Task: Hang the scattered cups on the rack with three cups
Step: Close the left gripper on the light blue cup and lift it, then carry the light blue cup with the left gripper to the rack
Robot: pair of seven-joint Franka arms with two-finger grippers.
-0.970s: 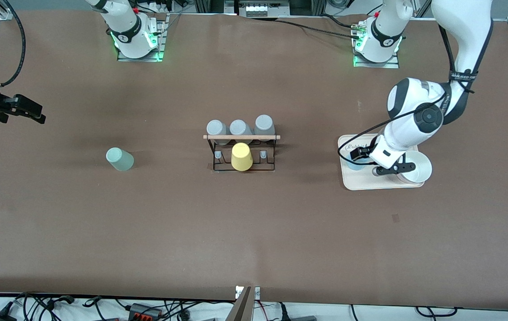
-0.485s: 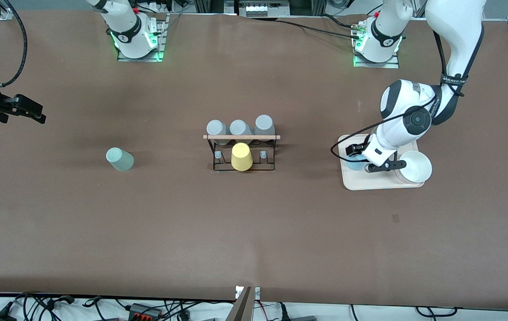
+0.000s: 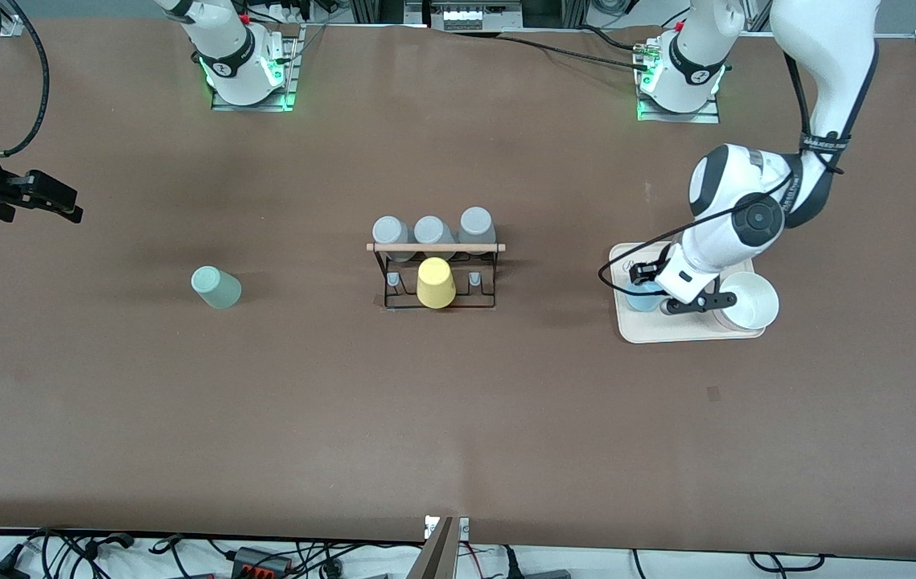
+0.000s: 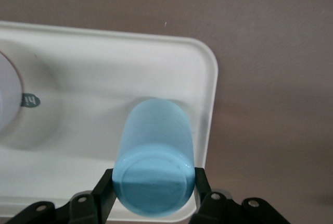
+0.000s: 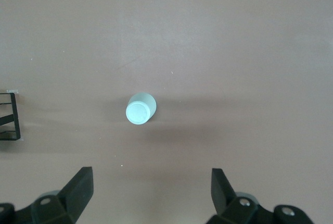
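1. The left end effector point(image 4: 151, 195) is low over the cream tray point(image 3: 651, 330), and its two fingers point(image 4: 104, 195) are closed on the light blue cup point(image 4: 154, 166), one on each side of it.
2. The light blue cup point(image 3: 641, 297) stands upside down on the tray, at the tray's end that is toward the rack, close to its rim.
3. A white bowl point(image 3: 749, 301) sits on the same tray, at the end away from the rack.
4. The right end effector point(image 3: 43, 197) waits in the air over the right arm's end of the desk point(image 3: 458, 418), with its fingers point(image 5: 78, 187) spread wide and holding nothing.
5. The pale mint green cup point(image 3: 216, 287) stands upside down on the desk, between the right end effector and the rack, well apart from both.
6. The black wire rack point(image 3: 437, 277) with the wooden rod point(image 3: 435, 248) is at the middle of the desk.
7. It carries three grey cups point(image 3: 431, 232) in a row and one yellow cup point(image 3: 435, 283) nearer to the front camera.
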